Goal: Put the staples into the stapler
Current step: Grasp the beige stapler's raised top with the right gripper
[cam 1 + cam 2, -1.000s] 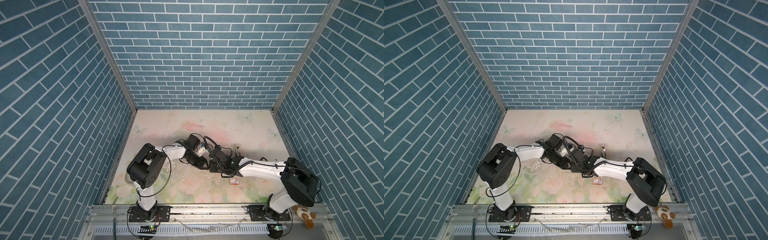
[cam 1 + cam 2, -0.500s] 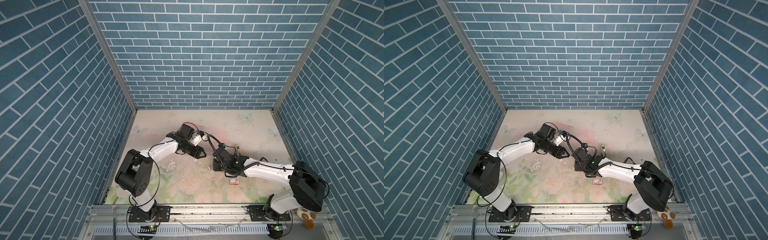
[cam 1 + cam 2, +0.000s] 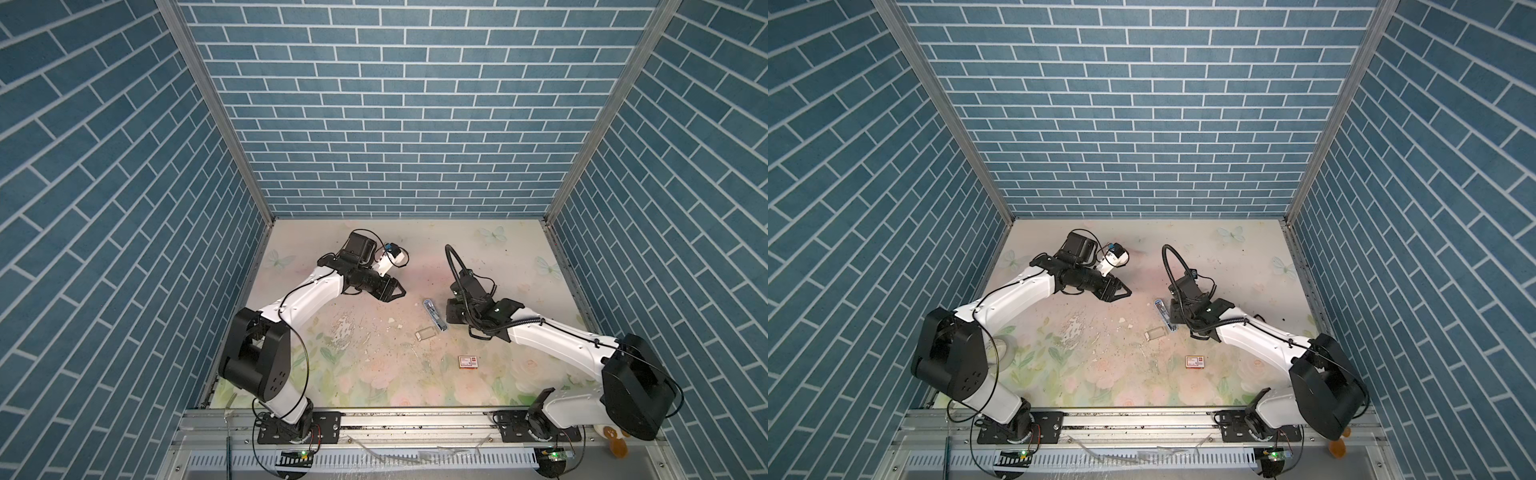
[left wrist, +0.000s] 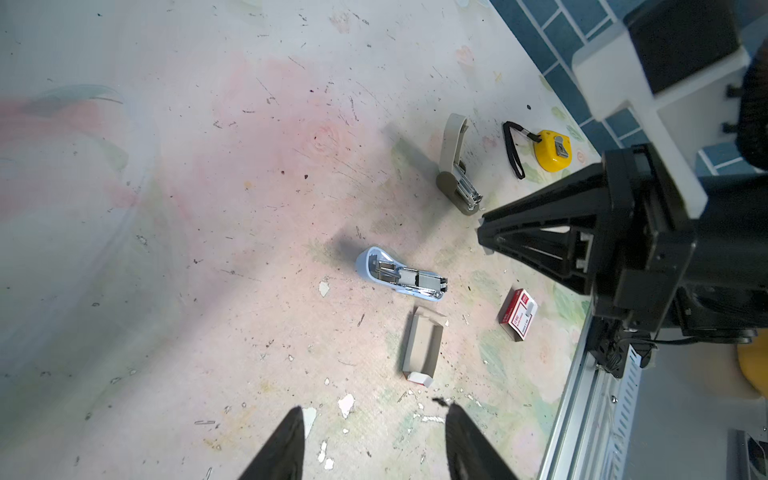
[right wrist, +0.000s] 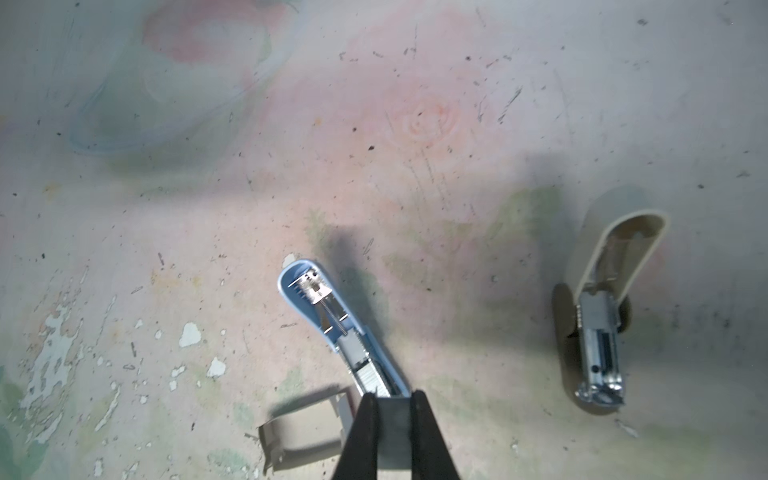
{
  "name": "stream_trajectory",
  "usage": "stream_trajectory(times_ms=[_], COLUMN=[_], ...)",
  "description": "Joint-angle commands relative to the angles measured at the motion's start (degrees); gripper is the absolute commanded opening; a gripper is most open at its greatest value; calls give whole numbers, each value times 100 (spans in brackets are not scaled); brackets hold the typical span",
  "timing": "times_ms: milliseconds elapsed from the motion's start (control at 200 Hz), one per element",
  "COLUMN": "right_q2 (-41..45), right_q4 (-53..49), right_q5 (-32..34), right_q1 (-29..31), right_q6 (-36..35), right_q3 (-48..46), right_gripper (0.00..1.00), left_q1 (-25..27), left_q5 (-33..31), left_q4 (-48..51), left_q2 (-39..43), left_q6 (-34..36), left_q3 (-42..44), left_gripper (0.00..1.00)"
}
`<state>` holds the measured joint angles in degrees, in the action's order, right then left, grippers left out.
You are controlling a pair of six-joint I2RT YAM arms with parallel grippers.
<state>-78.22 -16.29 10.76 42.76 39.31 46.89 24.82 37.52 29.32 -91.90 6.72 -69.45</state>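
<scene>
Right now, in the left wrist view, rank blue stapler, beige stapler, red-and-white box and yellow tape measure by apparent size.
Largest: beige stapler and blue stapler, alike, unranked.
Then red-and-white box.
Smallest: yellow tape measure, strap aside, close to the box.

You have teal-blue walls [image 3: 395, 124] in a brick pattern with white lines, and a pale counter [image 3: 374, 374] printed with pink roses, green leaves and butterflies, flecked with white chips. Your stapler [image 4: 401, 278] is light blue with silver metal inside; the other stapler [image 4: 454, 141] is beige. The staples [image 5: 393, 424] between the black fingers [image 5: 361, 440] of the right end effector [image 5: 393, 397] are dull grey. The tape measure [image 4: 552, 149] is yellow, its strap [image 4: 513, 149] black; the box [image 4: 518, 313] red and white.
</scene>
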Motion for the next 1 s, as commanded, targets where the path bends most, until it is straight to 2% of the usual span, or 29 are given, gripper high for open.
stream_trajectory(times_ms=[0, 495, 995], right_q2=[134, 28, -119], right_q4=[-206, -70, -109], right_q5=[59, 22, 235], right_q1=[-219, -1026, -1501], right_q6=[-346, -739, -533], right_q3=[-179, -474, -707], right_gripper=[9, 8, 8], left_q1=[-11, -26, -31], left_q5=[19, 158, 204], left_q4=[128, 39, -71], left_q2=[-32, -205, -184], left_q6=[180, 184, 166], left_q3=[-147, -32, 93], left_gripper=[56, 56, 56])
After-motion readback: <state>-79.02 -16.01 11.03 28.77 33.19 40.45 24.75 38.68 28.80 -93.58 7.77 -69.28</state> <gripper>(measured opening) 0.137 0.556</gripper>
